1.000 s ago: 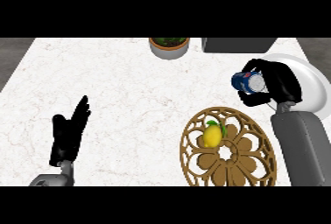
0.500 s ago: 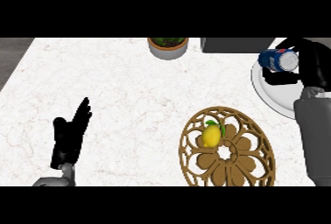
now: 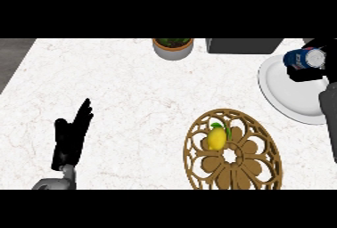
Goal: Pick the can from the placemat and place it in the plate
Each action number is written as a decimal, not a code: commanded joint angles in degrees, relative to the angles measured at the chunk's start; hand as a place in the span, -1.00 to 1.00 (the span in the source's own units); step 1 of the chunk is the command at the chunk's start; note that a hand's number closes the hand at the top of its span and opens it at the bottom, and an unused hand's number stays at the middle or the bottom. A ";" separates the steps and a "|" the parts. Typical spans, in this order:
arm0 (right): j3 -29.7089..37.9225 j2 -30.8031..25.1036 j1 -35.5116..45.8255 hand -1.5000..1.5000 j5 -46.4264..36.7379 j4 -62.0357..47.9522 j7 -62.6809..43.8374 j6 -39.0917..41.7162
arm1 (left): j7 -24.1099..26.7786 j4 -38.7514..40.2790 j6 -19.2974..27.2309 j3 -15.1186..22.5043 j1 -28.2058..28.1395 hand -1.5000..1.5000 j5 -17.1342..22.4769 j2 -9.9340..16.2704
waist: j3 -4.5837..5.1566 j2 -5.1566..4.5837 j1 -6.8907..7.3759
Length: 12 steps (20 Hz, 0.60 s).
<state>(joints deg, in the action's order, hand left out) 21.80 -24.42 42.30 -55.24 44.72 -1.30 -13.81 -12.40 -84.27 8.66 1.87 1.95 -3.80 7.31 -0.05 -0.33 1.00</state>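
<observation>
Head view: at the upper right edge the right hand curls round the single blue can, held over the one white plate's upper part, its silver end toward the frame's right. The can's long axis looks tilted; setting down means lowering onto the plate. The left hand rests open at lower left. One wooden placemat carries one lemon.

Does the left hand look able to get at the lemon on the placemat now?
Probably yes. The left hand rests open at the view's lower left, and only bare counter lies between it and the lemon on the wooden placemat. Whether the arm stretches that far, I cannot tell.
</observation>
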 commanded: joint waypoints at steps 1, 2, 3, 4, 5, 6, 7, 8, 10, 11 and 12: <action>2.33 -5.93 5.02 1.00 1.10 -11.58 3.65 0.43 | 0.98 0.31 -0.07 -1.14 0.20 0.00 -0.02 0.44 | -0.01 -0.13 0.37; 2.37 -5.48 5.00 1.00 0.08 -15.15 4.62 -3.32 | -0.05 -0.16 1.02 1.17 0.77 0.00 -1.18 -1.81 | -0.03 -0.24 0.55; 0.99 -4.38 3.19 1.00 -1.10 -15.40 4.49 -4.03 | -0.06 0.25 -1.19 -0.18 -0.20 0.00 0.19 0.12 | -0.01 -0.16 0.40; 2.32 -7.16 5.41 1.00 -0.30 -18.90 6.02 -2.57 | 3.75 3.65 1.03 0.43 1.51 0.00 -1.36 -2.03 | -0.03 -0.41 0.64; 2.78 -5.77 5.69 1.00 0.05 -21.36 6.03 -4.47 | 0.07 0.70 -0.58 1.10 1.14 0.00 -0.47 -1.44 | -0.06 -0.39 0.89; 2.35 -7.02 6.67 1.00 0.26 -22.09 6.04 -0.52 | -1.71 0.48 0.31 0.65 2.60 0.00 -0.59 -1.66 | -0.05 -0.32 0.74; 2.05 -6.15 4.77 1.00 -0.75 -24.00 5.65 -1.59 | 3.07 2.47 -1.42 -0.41 0.68 0.00 0.38 -0.44 | -0.07 -0.68 1.38; 2.52 -7.75 6.62 1.00 0.23 -25.20 5.88 2.21 | -1.39 -1.84 -1.39 0.03 0.57 0.00 -0.09 0.60 | -0.09 -0.44 1.42; 3.30 -9.18 6.12 1.00 0.83 -28.41 8.64 3.65 | 1.28 1.14 -2.46 -0.86 1.10 0.00 0.77 0.82 | -0.12 -0.82 1.72; 3.47 -8.72 7.35 1.00 1.50 -29.34 8.87 6.02 | 1.81 2.20 -0.02 1.14 1.84 0.00 -1.04 -2.14 | -0.12 -0.80 1.52; 3.22 -9.45 5.38 1.00 1.36 -30.54 10.68 8.16 | -1.75 -0.31 0.43 1.00 2.39 0.00 -1.68 -1.00 | -0.20 -0.88 1.80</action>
<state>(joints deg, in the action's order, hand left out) 24.58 -32.11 48.08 -54.53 19.38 6.34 -10.57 -11.98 -83.57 8.16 2.38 3.32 -4.42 6.46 -0.15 -0.98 2.39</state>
